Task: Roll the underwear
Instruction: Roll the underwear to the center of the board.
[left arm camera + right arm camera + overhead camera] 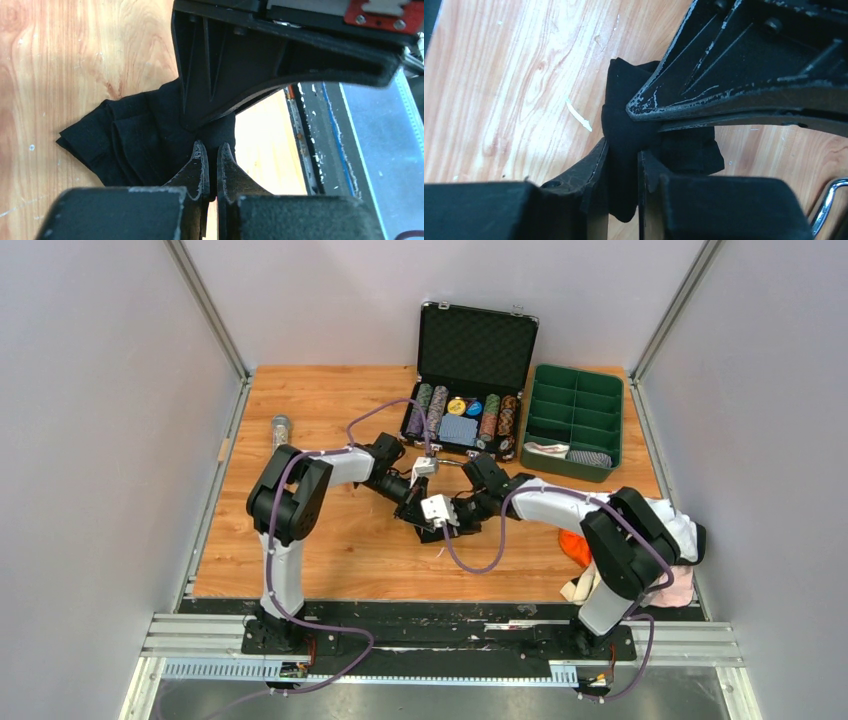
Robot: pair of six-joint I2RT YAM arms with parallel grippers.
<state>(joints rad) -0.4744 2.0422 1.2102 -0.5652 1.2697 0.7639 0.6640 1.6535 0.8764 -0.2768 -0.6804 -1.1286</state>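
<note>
Presently both hands meet over the middle of the desk (300,400), on the black underwear (125,140). Left hand (212,150): fingers drawn almost together, only a thin slit between them, with the tips nipping the near edge of the cloth. Right hand (621,150): clenched on a thick fold of the same garment, and cloth fills the gap between its fingers (596,165). The fabric is matte and soft, lying on the wood in several flat overlapping layers that fan to one side. The finger surfaces are black plastic, scuffed pale along the edges. The desk is light, grained wood with white flecks. More underwear, orange (572,545), white and pink, lies heaped at the right edge under the right arm.
</note>
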